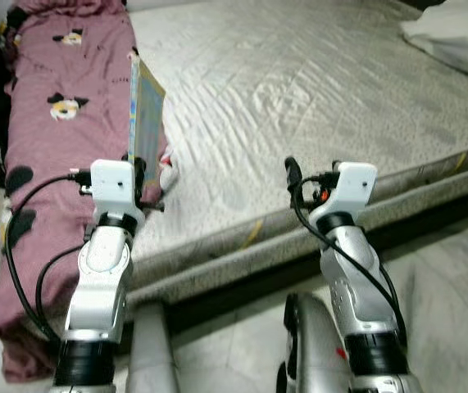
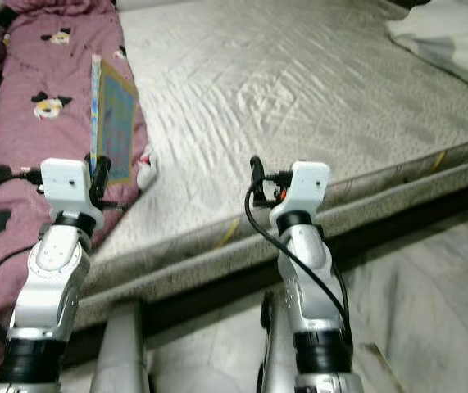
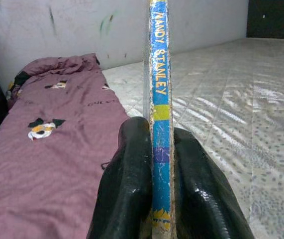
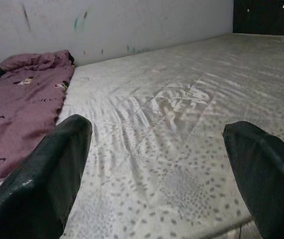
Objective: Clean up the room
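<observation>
The left claw pinches a thin book by its blue spine, holding it upright on edge above the mauve cartoon-print blanket that lies along the left side of the bare mattress. The right claw hovers over the mattress edge, its fingers spread wide with nothing between them. A white pillow rests at the mattress's far right corner.

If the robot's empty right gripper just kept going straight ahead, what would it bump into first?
Probably the wall far behind the mattress: the open right gripper points level above the bare grey top. Depth is hard to judge.
</observation>
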Tool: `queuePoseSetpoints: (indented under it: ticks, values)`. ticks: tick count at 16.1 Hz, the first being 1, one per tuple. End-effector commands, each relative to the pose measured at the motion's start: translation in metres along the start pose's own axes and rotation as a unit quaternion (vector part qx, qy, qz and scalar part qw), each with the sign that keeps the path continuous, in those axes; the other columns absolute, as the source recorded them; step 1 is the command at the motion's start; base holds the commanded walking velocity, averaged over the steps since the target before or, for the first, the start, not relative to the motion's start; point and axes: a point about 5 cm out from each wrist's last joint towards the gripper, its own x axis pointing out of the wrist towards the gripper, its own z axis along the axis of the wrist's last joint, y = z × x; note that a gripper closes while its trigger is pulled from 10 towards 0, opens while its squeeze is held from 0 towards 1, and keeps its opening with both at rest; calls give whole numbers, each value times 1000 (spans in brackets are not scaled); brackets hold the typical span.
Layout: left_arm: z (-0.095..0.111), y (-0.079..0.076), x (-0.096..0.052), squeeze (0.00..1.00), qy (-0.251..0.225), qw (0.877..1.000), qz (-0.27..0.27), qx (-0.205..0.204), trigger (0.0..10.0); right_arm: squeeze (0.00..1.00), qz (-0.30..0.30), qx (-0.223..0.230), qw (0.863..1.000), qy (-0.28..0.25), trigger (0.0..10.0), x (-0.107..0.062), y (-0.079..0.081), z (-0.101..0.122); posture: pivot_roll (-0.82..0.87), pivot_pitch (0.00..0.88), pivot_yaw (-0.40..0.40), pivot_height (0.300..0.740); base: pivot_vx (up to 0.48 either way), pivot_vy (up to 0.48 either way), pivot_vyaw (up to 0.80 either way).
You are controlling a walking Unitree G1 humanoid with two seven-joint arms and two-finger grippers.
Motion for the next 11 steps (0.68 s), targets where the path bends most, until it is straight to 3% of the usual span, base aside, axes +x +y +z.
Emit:
queuePoseSetpoints:
  ticks: [1,6,11]
  values:
    - [10,2,1,0,-17,1000,6,10,10000,0,2,3,1000,-1,10000,-1,3,2,53,0,40,612,0,0,0]
    - [10,-1,6,0,-3,1000,10,-11,10000,0,-1,-3,1000,1,10000,1,2,3,53,0,38,669,0,0,0]
    - [10,-4,7,0,-2,1000,12,-7,10000,0,0,-10,1000,1,10000,2,0,4,52,0,27,722,0,0,0]
